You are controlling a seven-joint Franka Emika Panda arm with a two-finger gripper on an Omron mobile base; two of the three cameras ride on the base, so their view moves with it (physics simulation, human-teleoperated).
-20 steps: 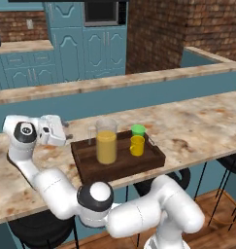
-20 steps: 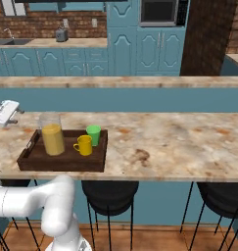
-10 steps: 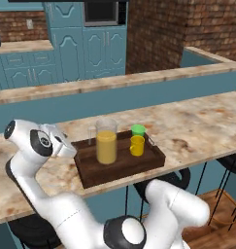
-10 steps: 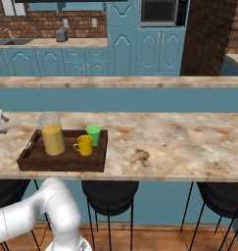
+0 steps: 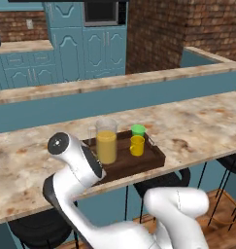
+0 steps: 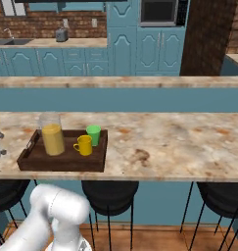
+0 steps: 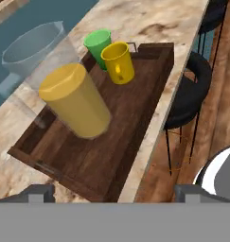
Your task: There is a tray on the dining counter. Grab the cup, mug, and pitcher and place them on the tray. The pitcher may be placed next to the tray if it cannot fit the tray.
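Note:
The dark brown tray (image 6: 66, 161) lies on the dining counter (image 6: 179, 142) near its front edge. On it stand the clear pitcher (image 6: 52, 135) of orange liquid at the left, the yellow mug (image 6: 84, 145) in the middle and the green cup (image 6: 94, 134) just behind the mug. The left base view shows the tray (image 5: 153, 158), pitcher (image 5: 106, 141), mug (image 5: 137, 145) and cup (image 5: 138, 130), with my wrist covering the tray's near left corner. My gripper (image 7: 115, 194) is open and empty, back from the tray (image 7: 116, 142), looking down on the pitcher (image 7: 74, 94), mug (image 7: 118, 62) and cup (image 7: 97, 42).
Black stools (image 6: 109, 188) stand under the counter's front edge, one of them (image 7: 187, 94) right beside the tray's end. A raised teal ledge (image 6: 140, 83) runs behind the counter. Bare counter top (image 5: 197, 126) stretches to the right of the tray.
My arm has folded: in the left base view the wrist swung right and down in front of the tray's left end. The pitcher, mug and cup have not moved.

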